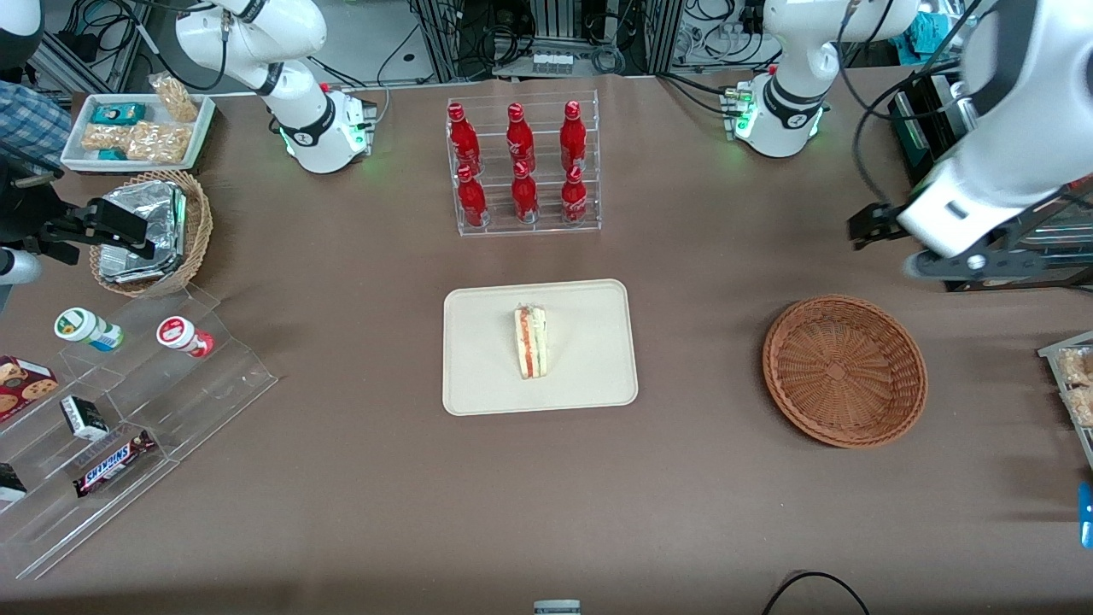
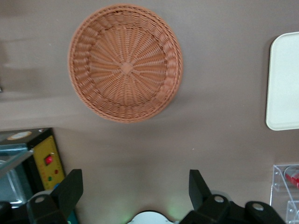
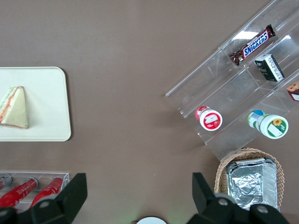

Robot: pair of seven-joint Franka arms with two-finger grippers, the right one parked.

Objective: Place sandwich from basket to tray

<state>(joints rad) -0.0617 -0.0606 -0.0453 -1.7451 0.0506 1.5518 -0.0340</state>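
The sandwich [image 1: 531, 342], a pale wedge with red and green filling, lies near the middle of the cream tray [image 1: 478, 384] at the table's centre. The right wrist view also shows the sandwich [image 3: 14, 108] on the tray [image 3: 51, 102]. The round reddish-brown basket [image 1: 844, 370] stands toward the working arm's end with nothing in it. My left gripper [image 1: 871, 225] hangs high above the table, farther from the front camera than the basket. In the left wrist view the gripper [image 2: 135, 191] is open with only bare table between its fingers, and the basket [image 2: 125, 63] and a tray corner [image 2: 284, 84] show.
A clear rack of red bottles [image 1: 523, 166] stands farther back than the tray. Toward the parked arm's end are a tan basket of foil packets [image 1: 154, 231], a white snack tray [image 1: 137, 128] and a stepped acrylic shelf [image 1: 128, 401]. Snack bags [image 1: 1076, 384] sit at the working arm's end.
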